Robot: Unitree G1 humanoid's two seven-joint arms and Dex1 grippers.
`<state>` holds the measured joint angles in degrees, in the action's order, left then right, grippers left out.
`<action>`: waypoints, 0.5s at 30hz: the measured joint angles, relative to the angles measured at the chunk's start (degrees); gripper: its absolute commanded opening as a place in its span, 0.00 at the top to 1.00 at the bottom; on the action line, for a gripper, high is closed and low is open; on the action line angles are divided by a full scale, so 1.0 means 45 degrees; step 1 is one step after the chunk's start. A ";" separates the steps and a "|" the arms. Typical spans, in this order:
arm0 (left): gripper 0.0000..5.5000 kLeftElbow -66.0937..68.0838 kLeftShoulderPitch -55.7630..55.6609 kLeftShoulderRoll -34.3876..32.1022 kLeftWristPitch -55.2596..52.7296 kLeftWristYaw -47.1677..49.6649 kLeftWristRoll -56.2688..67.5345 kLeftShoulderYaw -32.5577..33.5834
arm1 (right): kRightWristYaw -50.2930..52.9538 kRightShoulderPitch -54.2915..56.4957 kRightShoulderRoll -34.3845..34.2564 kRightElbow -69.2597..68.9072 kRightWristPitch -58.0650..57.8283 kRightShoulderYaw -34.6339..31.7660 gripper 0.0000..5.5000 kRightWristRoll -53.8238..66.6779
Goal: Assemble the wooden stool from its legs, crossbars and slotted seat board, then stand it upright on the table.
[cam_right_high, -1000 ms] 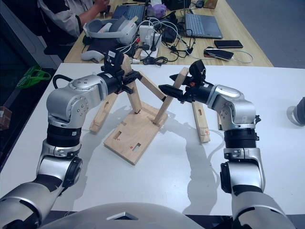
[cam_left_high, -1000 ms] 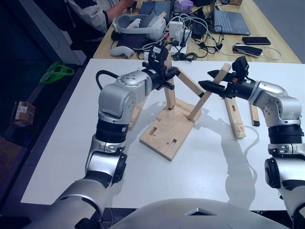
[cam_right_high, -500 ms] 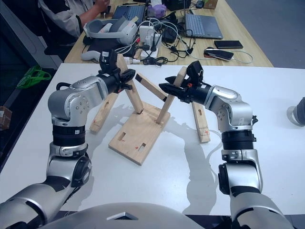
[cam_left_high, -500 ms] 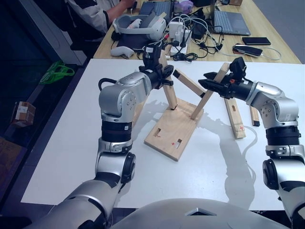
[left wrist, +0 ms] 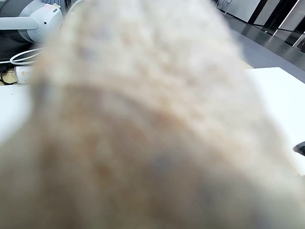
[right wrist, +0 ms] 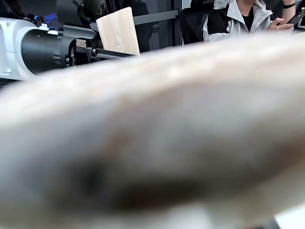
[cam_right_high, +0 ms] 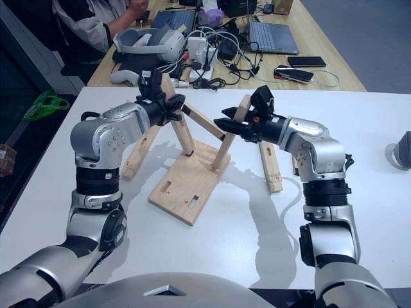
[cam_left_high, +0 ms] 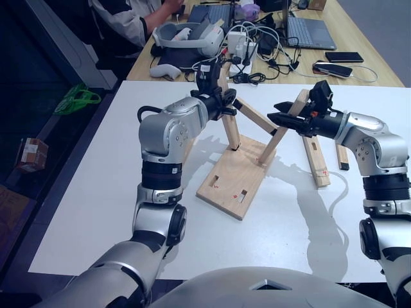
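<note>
The left gripper [cam_left_high: 217, 106] has its jaws squeezed on a wooden leg [cam_left_high: 231, 133], which stands in the seat board [cam_left_high: 228, 186] below them. The right gripper [cam_left_high: 279, 117] pinches a second leg [cam_left_high: 270, 146], and a crossbar [cam_left_high: 254, 115] runs between both jaws.

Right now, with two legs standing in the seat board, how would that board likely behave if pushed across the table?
The seat board looks like a stiff, flat wooden slab, so it would probably slide, not roll. The left leg and right leg stand tall above it, so a high push might tip it or loosen them.
</note>
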<state>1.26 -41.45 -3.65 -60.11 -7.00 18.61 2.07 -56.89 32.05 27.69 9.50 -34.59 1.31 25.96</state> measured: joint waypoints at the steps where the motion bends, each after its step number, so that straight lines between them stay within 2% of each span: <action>1: 0.82 0.0033 -0.0020 0.0000 0.0020 0.0001 -0.0010 -0.0001 | -0.0058 0.0070 -0.0003 0.0082 0.0036 0.0079 0.63 -0.0009; 11: 0.82 0.0264 -0.0032 -0.0032 0.0233 0.0020 -0.0108 0.0052 | -0.0732 0.0613 0.0205 0.0587 0.0765 0.0871 0.64 -0.0561; 12: 0.75 0.0263 0.0004 -0.0030 0.0275 0.0030 -0.0108 0.0076 | -0.0756 0.0652 0.0208 0.0621 0.0824 0.0938 0.64 -0.0605; 15: 0.67 0.0135 0.0428 -0.0115 0.0402 0.0321 -0.0446 0.0081 | -0.1145 0.0809 0.0150 0.0621 0.0951 0.1249 0.64 -0.0596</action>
<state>1.87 -39.52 -4.17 -58.31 -5.55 16.60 2.44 -62.04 35.69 28.36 12.30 -30.31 6.93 23.28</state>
